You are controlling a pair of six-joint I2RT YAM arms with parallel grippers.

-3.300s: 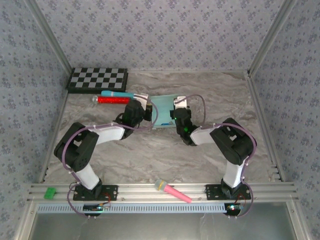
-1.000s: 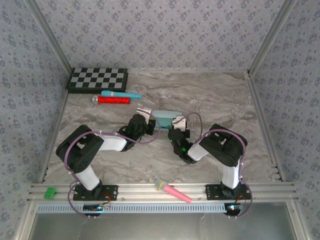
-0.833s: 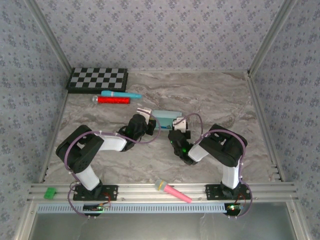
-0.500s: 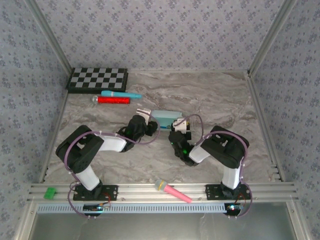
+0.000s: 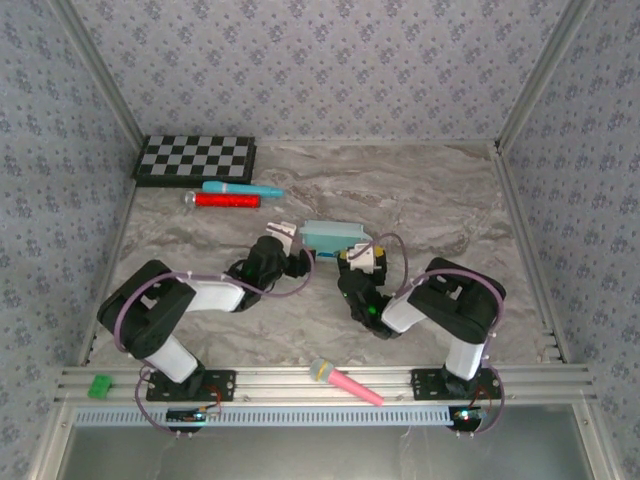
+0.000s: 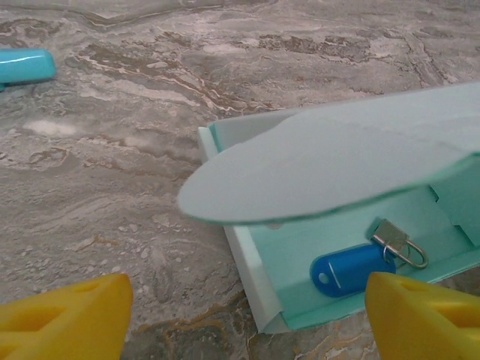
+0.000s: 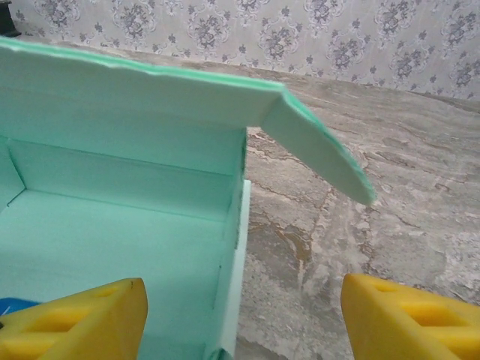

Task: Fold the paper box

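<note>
paper box (image 5: 330,236) on the desk (image 5: 440,200), right of and nearer than the checkerboard (image 5: 196,158), lid (image 6: 337,165) half up, blue key tag (image 6: 351,270) inside | left claw (image 6: 247,319) spread wide at its checkerboard-side end, right claw (image 7: 240,322) spread wide at the other end, gripping nothing | tip, imo: tuck end flaps (image 7: 319,154) inside first, then press lid down evenly from both ends

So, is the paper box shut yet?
Not shut. The paper box has its lid flap raised above the open interior, and a blue key tag shows inside.
</note>
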